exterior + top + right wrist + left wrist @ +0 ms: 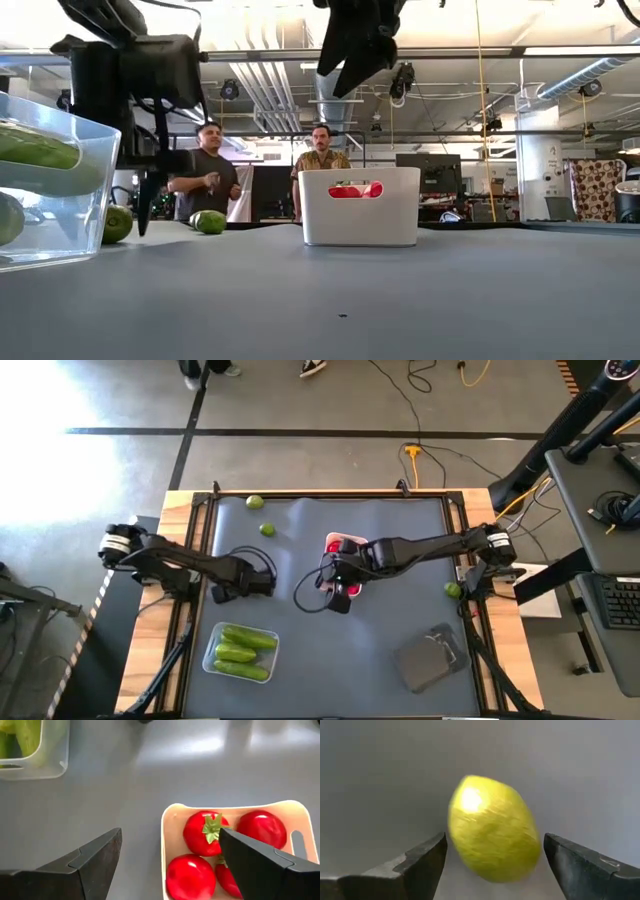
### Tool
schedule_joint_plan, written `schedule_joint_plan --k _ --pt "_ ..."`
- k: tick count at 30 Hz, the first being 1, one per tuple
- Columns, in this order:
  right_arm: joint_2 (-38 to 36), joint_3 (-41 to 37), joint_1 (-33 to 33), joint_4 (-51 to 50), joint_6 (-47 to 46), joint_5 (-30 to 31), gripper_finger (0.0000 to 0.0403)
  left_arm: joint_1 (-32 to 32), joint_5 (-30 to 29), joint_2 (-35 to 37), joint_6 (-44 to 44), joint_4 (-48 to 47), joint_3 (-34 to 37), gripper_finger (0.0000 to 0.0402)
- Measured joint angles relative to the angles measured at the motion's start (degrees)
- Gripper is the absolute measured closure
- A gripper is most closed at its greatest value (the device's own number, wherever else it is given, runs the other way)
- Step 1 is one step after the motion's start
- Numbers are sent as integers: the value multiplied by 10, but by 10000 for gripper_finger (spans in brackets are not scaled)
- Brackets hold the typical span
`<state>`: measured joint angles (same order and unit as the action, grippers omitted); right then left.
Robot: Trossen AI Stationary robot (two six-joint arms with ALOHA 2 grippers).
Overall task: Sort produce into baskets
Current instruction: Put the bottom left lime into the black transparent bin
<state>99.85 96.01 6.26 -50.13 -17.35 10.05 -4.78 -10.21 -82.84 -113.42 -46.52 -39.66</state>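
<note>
A light-green lime (492,827) lies on the grey mat right under my left gripper (495,837). This gripper (225,590) points down and is open, one finger close on each side of the lime with a narrow gap showing. My right gripper (171,835) is open and hovers over the white basket (331,543), which holds several red tomatoes (202,832). It has nothing between its fingers. The clear basket (212,656) near the front left holds green cucumbers (245,650). The dark basket (430,660) stands at the front right.
Two loose limes (254,503) (267,529) lie on the mat at the far left, and another lime (453,589) by the right edge. A wooden frame (180,510) borders the mat. Two people (320,165) stand beyond the far edge.
</note>
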Motion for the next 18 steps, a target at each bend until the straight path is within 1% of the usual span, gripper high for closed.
schedule_joint_plan --k 3,7,10,13,18 --pt "0 0 -9 -1 16 -1 78 1 -3 -23 -10 15 -1 101" --pt "0 0 -16 -7 23 -2 78 1 -5 -40 -27 11 -4 126" --pt "0 0 -19 -14 30 -2 78 3 -8 -41 -33 5 -4 147" --pt "0 0 -22 -19 34 -15 78 7 -16 -35 -47 -2 -2 164" --pt "0 0 -26 -21 48 -15 78 22 -29 -34 -38 -7 -2 187"
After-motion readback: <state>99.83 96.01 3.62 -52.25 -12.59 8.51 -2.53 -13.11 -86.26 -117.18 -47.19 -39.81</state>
